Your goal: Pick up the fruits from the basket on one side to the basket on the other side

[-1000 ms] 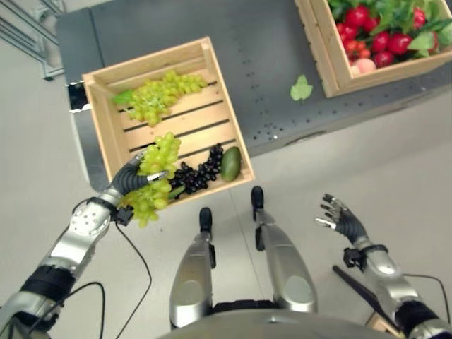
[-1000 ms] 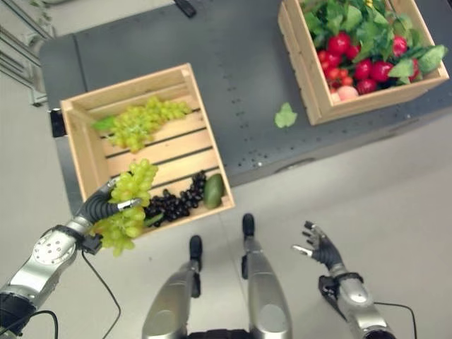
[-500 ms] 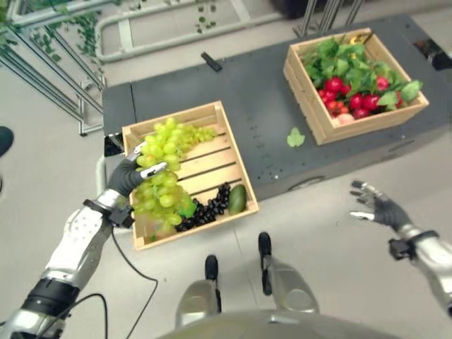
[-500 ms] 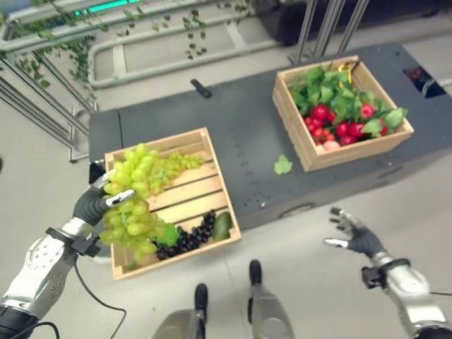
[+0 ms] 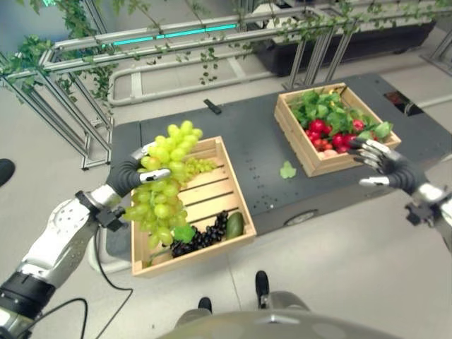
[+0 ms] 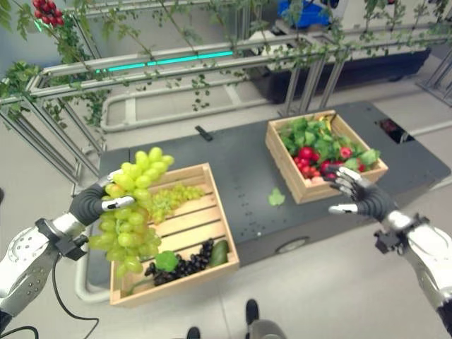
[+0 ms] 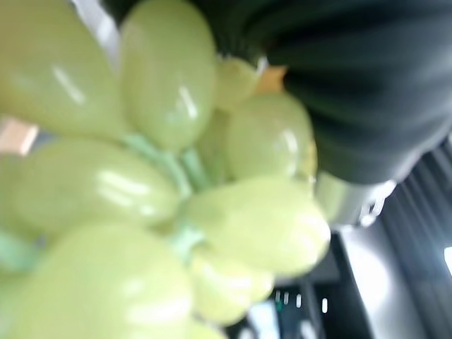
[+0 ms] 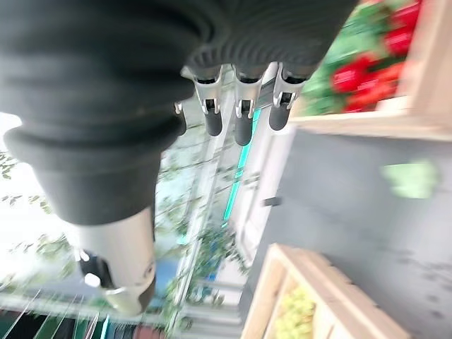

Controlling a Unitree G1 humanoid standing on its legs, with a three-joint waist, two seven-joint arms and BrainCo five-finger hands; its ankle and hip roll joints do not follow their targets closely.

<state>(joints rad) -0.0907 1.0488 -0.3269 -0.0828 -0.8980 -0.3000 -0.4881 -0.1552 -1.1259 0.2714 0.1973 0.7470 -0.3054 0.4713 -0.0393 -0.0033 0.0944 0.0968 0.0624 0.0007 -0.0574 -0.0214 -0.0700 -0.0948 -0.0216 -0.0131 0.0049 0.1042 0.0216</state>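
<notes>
Above the near crate (image 5: 212, 247) in the eye views, left hand (image 5: 131, 171) grips a green grape bunch (image 5: 161, 187) lifted clear to carry; left wrist view, grapes close against the palm; right hand (image 6: 357, 194) hovers loose-fingered by the far crate (image 6: 311, 189), likely to take the grape bunch.

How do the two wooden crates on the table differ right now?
The left crate is mostly bare slats, holding green grapes, dark grapes and a green fruit; the right crate is packed with leaves and red fruit. The left robot hand holds a green grape bunch over the left crate; the open right robot hand hovers by the right one. Both are slatted wood on the dark table.
</notes>
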